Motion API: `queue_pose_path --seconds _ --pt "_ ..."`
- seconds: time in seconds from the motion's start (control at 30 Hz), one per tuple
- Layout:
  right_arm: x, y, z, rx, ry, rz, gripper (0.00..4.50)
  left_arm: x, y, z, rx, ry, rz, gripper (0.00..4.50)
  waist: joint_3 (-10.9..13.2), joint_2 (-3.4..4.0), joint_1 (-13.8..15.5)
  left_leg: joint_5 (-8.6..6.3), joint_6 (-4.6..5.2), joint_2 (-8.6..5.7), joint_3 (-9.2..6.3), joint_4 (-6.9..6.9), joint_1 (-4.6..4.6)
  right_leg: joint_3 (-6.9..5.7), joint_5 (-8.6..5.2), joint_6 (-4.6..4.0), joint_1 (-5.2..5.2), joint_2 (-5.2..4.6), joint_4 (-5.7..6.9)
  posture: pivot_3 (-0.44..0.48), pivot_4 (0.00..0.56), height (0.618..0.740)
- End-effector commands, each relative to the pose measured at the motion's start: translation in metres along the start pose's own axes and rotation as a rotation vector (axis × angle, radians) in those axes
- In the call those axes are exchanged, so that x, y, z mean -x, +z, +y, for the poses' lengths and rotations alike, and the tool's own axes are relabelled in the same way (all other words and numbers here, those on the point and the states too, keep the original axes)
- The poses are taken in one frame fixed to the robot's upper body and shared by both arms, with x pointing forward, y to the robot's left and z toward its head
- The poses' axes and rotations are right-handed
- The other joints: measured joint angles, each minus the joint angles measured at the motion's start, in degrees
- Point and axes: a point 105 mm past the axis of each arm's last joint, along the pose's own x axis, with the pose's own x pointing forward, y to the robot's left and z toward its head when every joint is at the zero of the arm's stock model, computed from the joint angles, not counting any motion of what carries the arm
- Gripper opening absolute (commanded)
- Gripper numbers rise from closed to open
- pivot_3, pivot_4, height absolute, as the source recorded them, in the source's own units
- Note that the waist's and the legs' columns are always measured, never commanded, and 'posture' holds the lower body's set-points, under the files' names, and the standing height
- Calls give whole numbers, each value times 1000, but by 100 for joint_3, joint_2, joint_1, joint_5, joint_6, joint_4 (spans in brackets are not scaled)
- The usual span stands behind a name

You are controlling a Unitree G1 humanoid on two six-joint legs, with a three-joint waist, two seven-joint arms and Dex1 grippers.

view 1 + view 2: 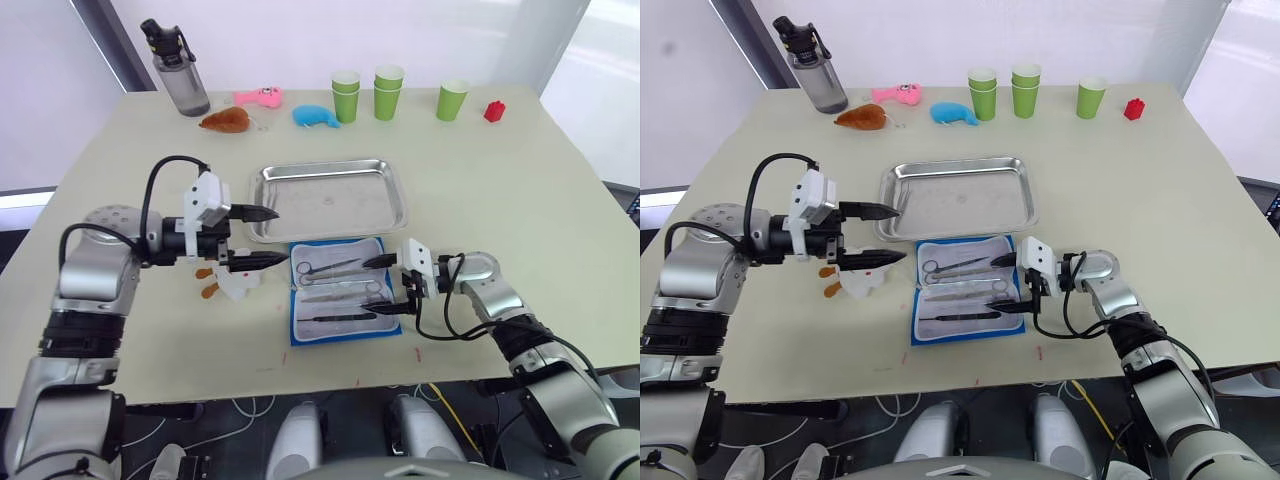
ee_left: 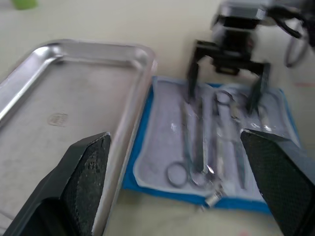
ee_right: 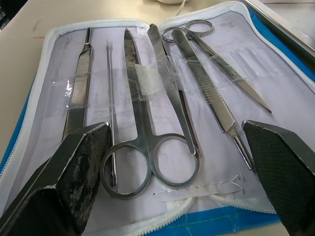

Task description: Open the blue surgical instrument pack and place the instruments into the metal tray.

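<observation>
Lying open on the pale table [image 1: 520, 190], the blue surgical instrument pack [image 1: 337, 291] shows us its grey-white lining, with its far edge just beside the near rim of the metal tray [image 1: 330, 199]. We see a thin metal instrument lying in the tray. The other instruments [image 3: 162, 98] sit in a row under clear pocket strips — ring-handled scissors [image 3: 142, 132], a second pair with its rings at the other end, tweezers, a thin probe and a flat handle nearest one zipper edge.

Our right gripper [image 1: 388, 284] rests on the pack's right edge, its two black fingers spread wide and pinching nothing; in the right wrist view the fingertips [image 3: 74, 177] frame the whole row of tools. Our left gripper [image 1: 262, 236] hangs off the tray's near-left corner, fingers likewise parted and empty, one tip near the tray rim and the other lower, above a small white plush toy [image 1: 228, 285] that lies just left of the pack.

Open tabletop stretches to the right of the tray and pack. Along the far edge stand a grey water bottle [image 1: 176, 70], pink, brown and blue toys, green paper cups [image 1: 388, 90] and a small red block [image 1: 494, 111] — all well apart from the tray.
</observation>
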Motion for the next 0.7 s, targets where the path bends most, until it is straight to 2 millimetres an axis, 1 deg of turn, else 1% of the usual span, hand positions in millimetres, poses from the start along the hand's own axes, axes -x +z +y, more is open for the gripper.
queue_pose_path --seconds 0.03,0.2,0.37,0.6,0.7 --pt "4 -46 17 -130 14 145 4500 11 13 -5 -58 -77 -10 4420 2 -5 3 0 0 2 -1 0 0 0 -1 0 0 0 1 0 150 734" --pt "4 -46 18 -132 14 143 4500 26 13 -3 -119 -94 74 4420 6 -11 3 0 1 4 -1 0 0 2 -2 1 0 0 0 0 150 734" --pt "5 -46 18 -131 12 144 4500 33 17 -1 -150 -106 94 4420 8 -14 6 -1 2 4 0 0 -1 2 -4 5 -1 0 0 0 150 734" --pt "5 -46 18 -134 10 142 4500 34 17 -2 -168 -133 105 4420 9 -14 8 -1 2 5 2 0 -1 3 -9 13 -2 2 0 0 150 734" --pt "4 -46 18 -135 9 140 4500 29 12 -3 -184 -147 101 4420 9 -14 9 -1 2 5 1 0 -1 2 -10 14 -2 3 1 0 150 734"
